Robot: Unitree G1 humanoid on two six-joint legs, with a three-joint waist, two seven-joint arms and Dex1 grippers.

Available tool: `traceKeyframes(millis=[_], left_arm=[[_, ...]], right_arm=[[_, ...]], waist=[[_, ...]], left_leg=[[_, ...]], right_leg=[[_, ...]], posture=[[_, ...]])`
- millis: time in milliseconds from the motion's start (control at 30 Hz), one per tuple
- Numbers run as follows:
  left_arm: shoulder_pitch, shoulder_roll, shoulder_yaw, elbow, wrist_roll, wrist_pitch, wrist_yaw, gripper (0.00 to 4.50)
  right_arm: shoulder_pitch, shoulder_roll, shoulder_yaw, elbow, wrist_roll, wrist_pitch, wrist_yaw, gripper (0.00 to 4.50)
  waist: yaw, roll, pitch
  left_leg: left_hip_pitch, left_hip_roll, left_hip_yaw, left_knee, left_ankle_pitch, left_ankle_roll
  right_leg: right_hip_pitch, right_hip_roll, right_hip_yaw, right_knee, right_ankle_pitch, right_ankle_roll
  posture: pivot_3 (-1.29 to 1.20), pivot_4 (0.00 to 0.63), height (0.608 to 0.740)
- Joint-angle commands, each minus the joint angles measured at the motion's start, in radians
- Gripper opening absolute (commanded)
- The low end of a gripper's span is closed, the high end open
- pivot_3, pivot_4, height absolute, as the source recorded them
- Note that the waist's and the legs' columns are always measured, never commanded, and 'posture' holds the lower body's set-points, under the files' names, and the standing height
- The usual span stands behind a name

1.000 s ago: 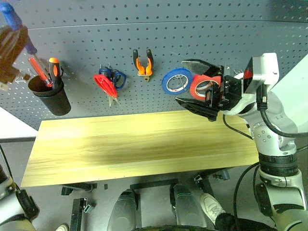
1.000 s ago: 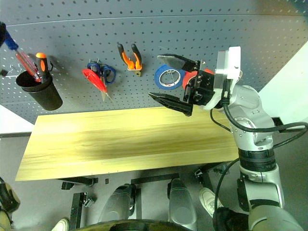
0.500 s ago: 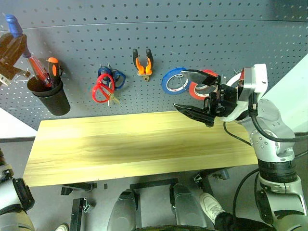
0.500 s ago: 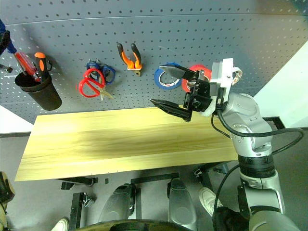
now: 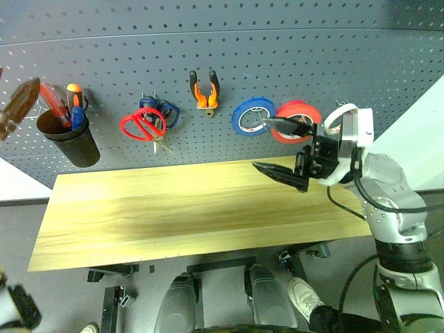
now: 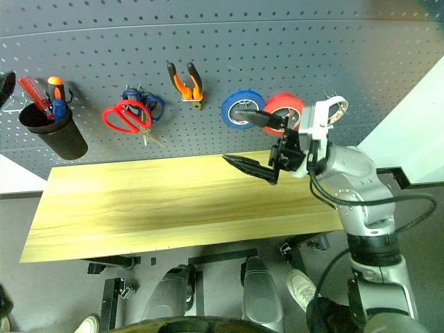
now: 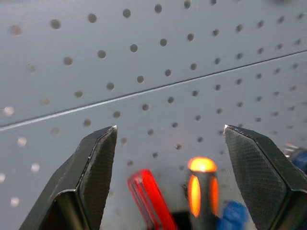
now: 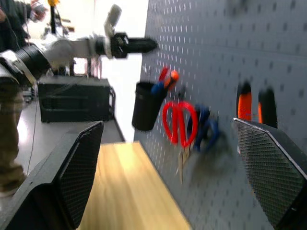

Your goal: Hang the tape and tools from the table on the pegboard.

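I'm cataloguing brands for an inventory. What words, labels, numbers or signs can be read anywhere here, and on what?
None: no readable text shows on the pegboard, the tape, the blue roll, the red-handled scissors, the pliers, the black cup or the table.

Head eyes: I look down at pegboard (image 5: 277, 41) and table (image 5: 194, 208), both shared.
Wrists: close on pegboard.
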Motion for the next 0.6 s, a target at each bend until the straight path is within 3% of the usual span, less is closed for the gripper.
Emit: traceKeyframes(millis=[33,133,267,367,600], left_arm=[[0.144,-0.005,0.068,-0.211,-0.075,0.057,-0.06,3.71],[0.36,-0.071,0.024,-0.39,-0.06,0.1,-0.05,3.71],[0.578,-0.164,-0.13,-0.458,0.15,0.018,0.007,3.71],[0.674,-0.236,-0.243,-0.409,0.32,-0.139,0.034,3.71],[0.744,-0.44,-0.371,-0.081,0.445,-0.502,0.044,3.71]], right_arm=[[0.058,-0.031,0.01,-0.013,-0.092,-0.08,0.029,4.5],[0.16,-0.066,0.046,0.026,-0.232,-0.173,0.034,4.5],[0.288,-0.091,0.062,0.136,-0.362,-0.339,0.044,4.5],[0.348,-0.079,0.044,0.264,-0.405,-0.436,0.026,4.5],[0.433,-0.078,-0.034,0.589,-0.439,-0.652,-0.028,4.5]], waist=[[0.002,0.0,0.0],[0.002,0.001,-0.001],[0.003,0.001,-0.002],[0.002,0.0,-0.003],[0.001,0.0,-0.012]], left_leg=[[0.0,0.0,0.0,0.0,0.0,0.0],[0.002,0.0,0.001,0.0,0.0,0.0],[0.003,0.0,0.001,0.001,0.0,0.0],[0.005,0.0,0.001,0.002,0.0,0.0],[0.01,0.0,0.002,0.002,0.0,0.0]], right_leg=[[0.0,0.0,0.0,0.0,0.0,0.0],[0.002,0.0,0.0,0.0,-0.002,-0.004],[0.003,0.0,0.0,0.0,-0.003,-0.005],[0.005,0.0,0.001,0.0,-0.003,-0.005],[0.01,0.0,0.002,-0.002,-0.004,-0.004]], posture=[[-0.04,0.133,0.73],[-0.02,0.139,0.73],[-0.02,0.143,0.73],[-0.02,0.144,0.73],[-0.04,0.134,0.73]])
